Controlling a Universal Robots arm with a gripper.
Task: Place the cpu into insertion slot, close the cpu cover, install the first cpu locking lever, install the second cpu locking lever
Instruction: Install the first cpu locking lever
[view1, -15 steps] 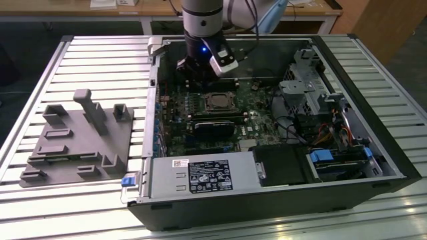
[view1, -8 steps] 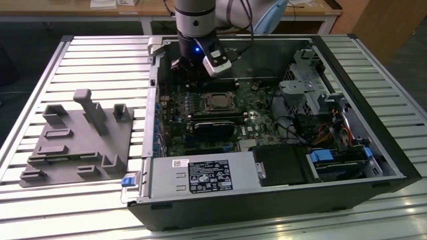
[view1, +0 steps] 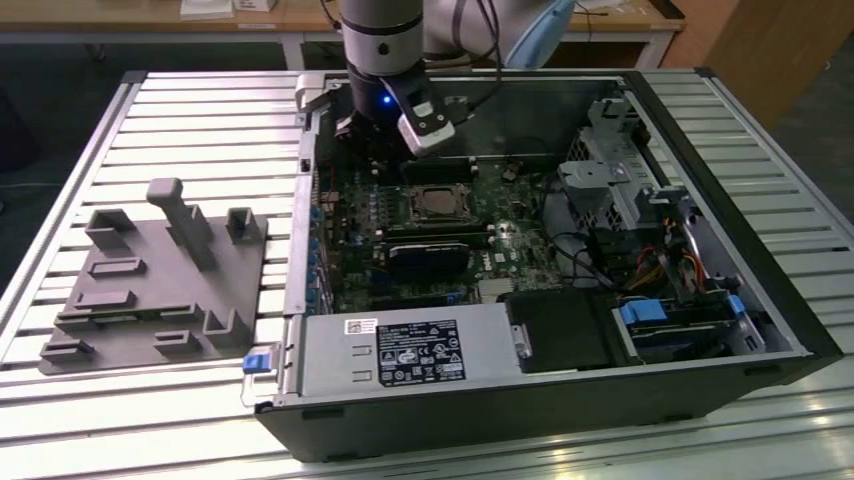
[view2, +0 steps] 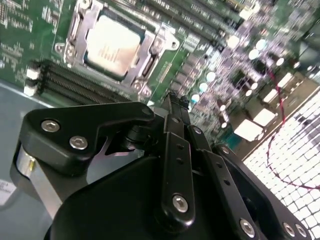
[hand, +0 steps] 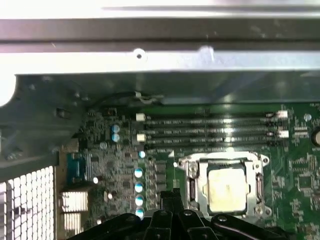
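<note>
Silvery, the cpu (view2: 111, 46) sits in the insertion slot (hand: 222, 165) beside the memory slots (hand: 210, 127) at the motherboard (hand: 115, 165) edge, under the lowered cpu cover (view2: 146, 61); the gripper (view2: 174, 100), pinched together and empty, hangs near it, so latching likely requires pressing beside the cover, never on the cpu.

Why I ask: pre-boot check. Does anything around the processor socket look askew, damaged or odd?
Nothing stands out. In both wrist views the cpu lies square in the insertion slot, the cpu cover framing it evenly; no visible damage.
</note>
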